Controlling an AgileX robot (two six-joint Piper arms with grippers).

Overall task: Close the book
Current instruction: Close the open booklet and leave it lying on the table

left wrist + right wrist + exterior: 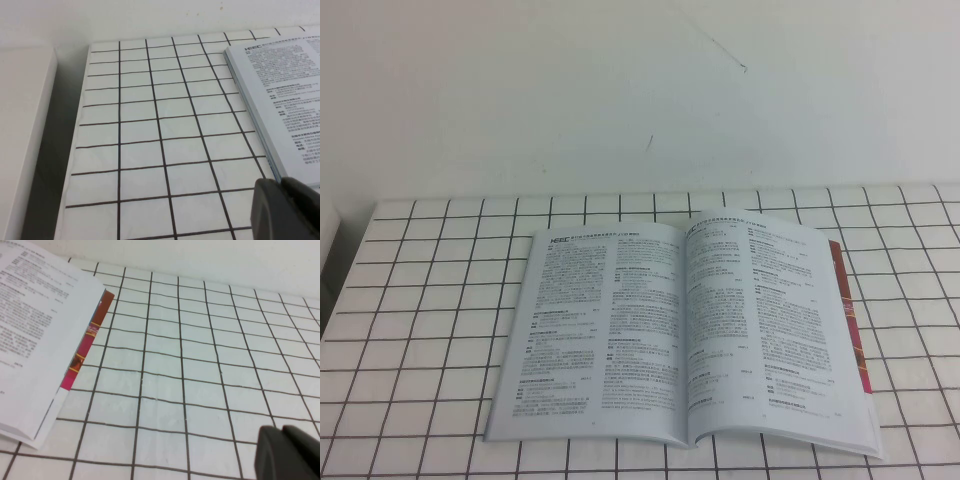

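Observation:
An open book (pixel 685 335) with white printed pages lies flat in the middle of the checked table, a strip of its red cover (pixel 847 310) showing along its right edge. Neither arm appears in the high view. In the left wrist view my left gripper (pixel 281 184) is shut, holding nothing, just off the book's left page (pixel 280 95) near its front corner. In the right wrist view my right gripper (pixel 283 431) is shut and holds nothing, hovering over bare cloth well to the right of the book's right page (pixel 40 335) and red cover edge (pixel 87 345).
A white cloth with a black grid (pixel 430 330) covers the table, backed by a plain white wall (pixel 620 90). A white block (pixel 22 125) stands beyond the table's left edge, across a dark gap.

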